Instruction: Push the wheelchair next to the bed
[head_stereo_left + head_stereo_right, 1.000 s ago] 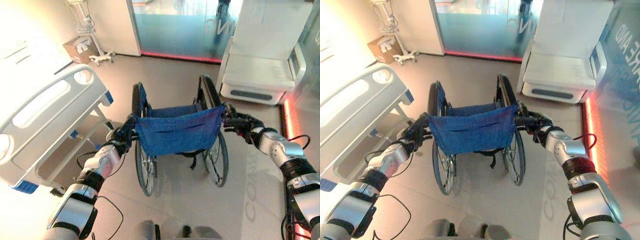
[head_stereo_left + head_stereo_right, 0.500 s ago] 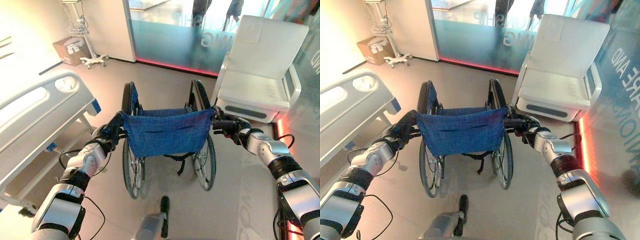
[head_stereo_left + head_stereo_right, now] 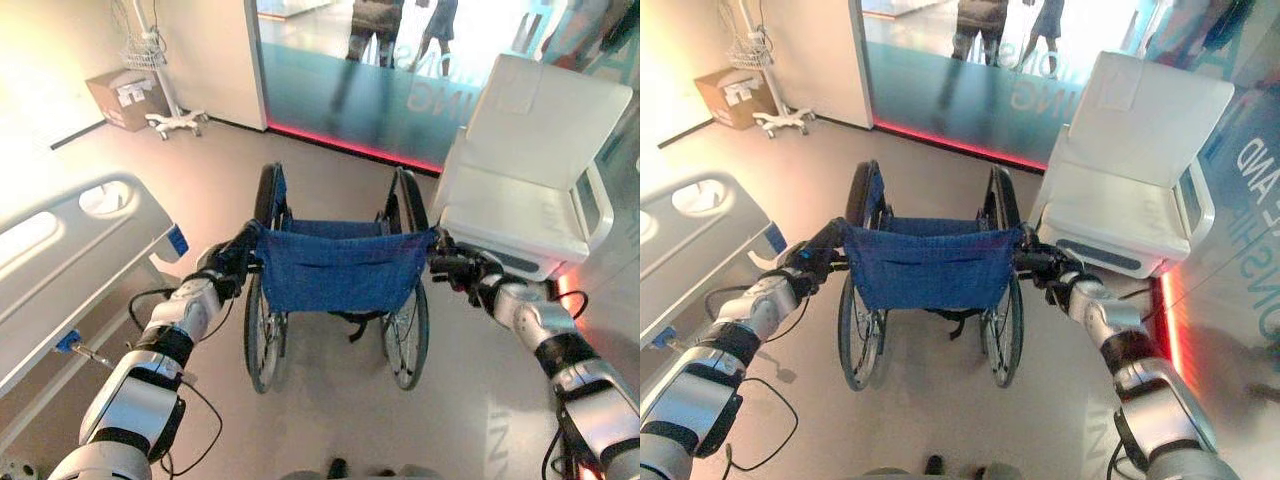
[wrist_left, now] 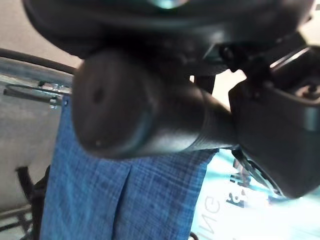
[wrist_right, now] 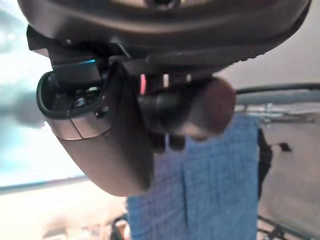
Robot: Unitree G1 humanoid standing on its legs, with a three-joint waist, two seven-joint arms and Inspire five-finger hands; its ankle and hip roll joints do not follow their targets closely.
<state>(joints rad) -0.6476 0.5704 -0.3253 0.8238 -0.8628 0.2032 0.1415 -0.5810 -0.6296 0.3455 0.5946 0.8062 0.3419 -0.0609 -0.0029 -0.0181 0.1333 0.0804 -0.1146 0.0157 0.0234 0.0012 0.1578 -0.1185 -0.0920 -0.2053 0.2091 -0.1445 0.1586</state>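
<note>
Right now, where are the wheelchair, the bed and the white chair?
wheelchair (image 3: 335, 268), left eye view, on its blue backrest cloth.
bed (image 3: 70, 245), left eye view, on its grey side rail.
white chair (image 3: 515, 225), left eye view, on its seat.

The smooth beige floor (image 3: 340, 400) carries a wheelchair with a blue fabric backrest (image 3: 335, 275) on its large spoked wheels at frame centre. A white hospital bed with moulded side rails (image 3: 70, 255) stands at the left, a white padded recliner chair (image 3: 530, 180) upper right, a brown cardboard box (image 3: 122, 98) upper left.
</note>
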